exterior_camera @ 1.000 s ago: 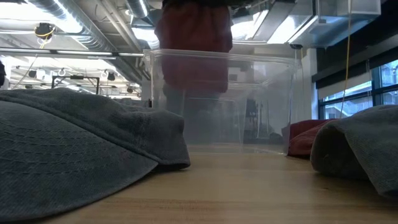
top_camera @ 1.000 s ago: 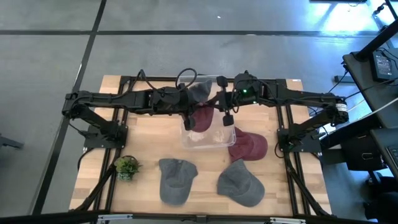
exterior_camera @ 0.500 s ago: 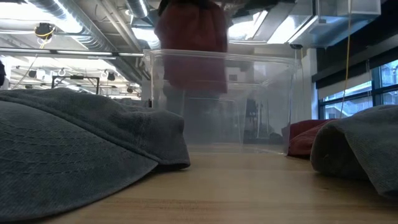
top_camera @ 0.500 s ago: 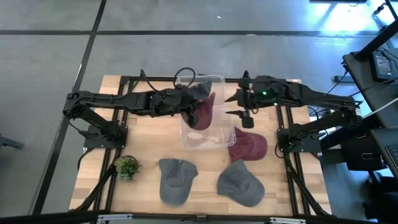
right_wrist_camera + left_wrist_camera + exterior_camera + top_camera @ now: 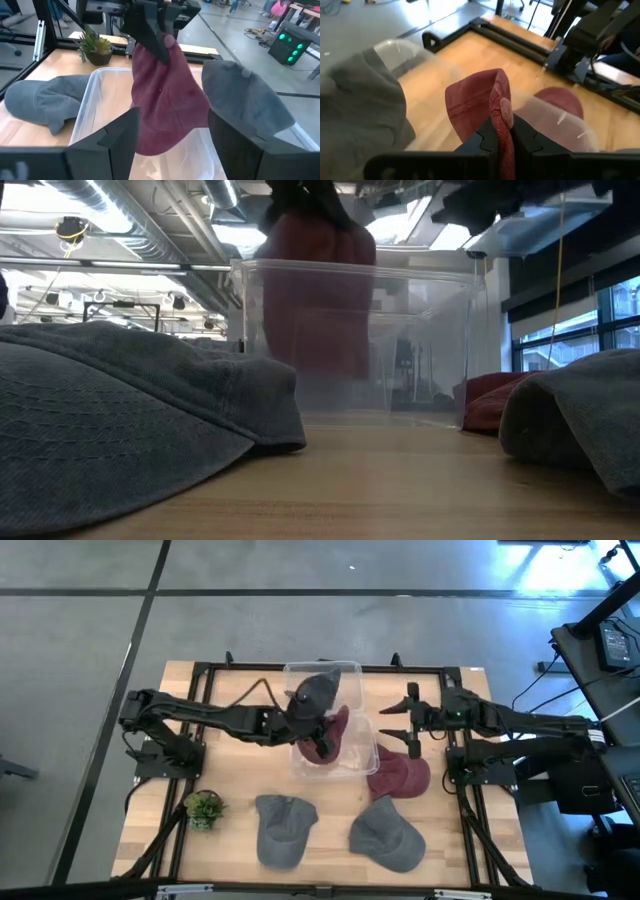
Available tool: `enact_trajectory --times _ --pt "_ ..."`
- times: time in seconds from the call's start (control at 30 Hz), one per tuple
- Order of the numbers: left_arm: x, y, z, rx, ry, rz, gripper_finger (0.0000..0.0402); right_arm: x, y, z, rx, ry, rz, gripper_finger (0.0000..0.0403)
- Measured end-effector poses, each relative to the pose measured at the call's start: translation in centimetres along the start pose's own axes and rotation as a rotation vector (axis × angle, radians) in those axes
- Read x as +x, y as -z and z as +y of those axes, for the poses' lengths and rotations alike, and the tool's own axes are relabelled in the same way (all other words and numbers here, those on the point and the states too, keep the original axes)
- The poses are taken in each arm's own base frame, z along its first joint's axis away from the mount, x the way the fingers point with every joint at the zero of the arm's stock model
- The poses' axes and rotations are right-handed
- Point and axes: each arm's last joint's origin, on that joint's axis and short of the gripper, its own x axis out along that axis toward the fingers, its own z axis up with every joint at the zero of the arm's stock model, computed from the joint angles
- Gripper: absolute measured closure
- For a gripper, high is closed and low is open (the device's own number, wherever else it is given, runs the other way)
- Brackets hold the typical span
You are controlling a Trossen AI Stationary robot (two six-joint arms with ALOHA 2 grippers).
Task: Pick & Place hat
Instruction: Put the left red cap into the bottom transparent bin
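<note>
A dark red hat (image 5: 327, 733) hangs over the clear plastic bin (image 5: 352, 766) at the table's middle, with my left gripper (image 5: 306, 723) shut on it. In the low view the red hat (image 5: 320, 300) reaches down inside the bin's walls. A grey hat (image 5: 318, 691) lies on the bin's far rim. My right gripper (image 5: 408, 725) stands open just right of the bin, holding nothing; its view looks at the hanging red hat (image 5: 167, 100). My left gripper pinches a bunched fold of the red hat's cloth (image 5: 502, 116) between its two fingers. The fingers come from the table's left, slanting down. The hat hangs slack below them, its lower part (image 5: 325, 360) inside the bin and above the bin's floor.
A second red hat (image 5: 401, 776) lies on the table right of the bin. Two grey hats (image 5: 283, 828) (image 5: 386, 836) lie near the front edge, and a small potted plant (image 5: 204, 807) stands at the front left. Black frame rails run along both sides.
My right gripper has opened, let go of the red hat and drawn back toward the table's right edge. My left gripper has sunk and rolled with the hat, whose lower edge now hangs deeper inside the bin.
</note>
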Motion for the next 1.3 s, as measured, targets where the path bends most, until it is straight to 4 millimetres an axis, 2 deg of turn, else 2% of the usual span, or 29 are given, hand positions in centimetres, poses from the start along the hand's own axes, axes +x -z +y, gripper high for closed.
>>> enact_trajectory --times 0.13,0.37,0.7,1.13,1.3 --pt "1.3 1.5 -0.6 -0.010 -0.058 0.029 0.0388 0.0 1.7 0.3 0.002 0.007 -0.042 0.0169" --pt "2.6 3.3 -0.8 -0.071 -0.131 0.079 0.0386 -0.1 2.6 0.5 0.002 0.008 -0.050 0.0169" --pt "1.5 3.8 -0.7 -0.129 -0.216 0.079 0.0385 -0.1 3.2 0.5 0.003 0.000 -0.002 0.0169" --pt "1.3 3.8 -0.6 -0.037 -0.250 0.066 0.0384 -0.1 3.5 0.6 0.006 -0.005 0.031 0.0169" --pt "1.3 3.8 -0.7 -0.012 -0.245 0.073 0.0372 -0.1 3.4 0.6 0.004 -0.003 0.019 0.0169"
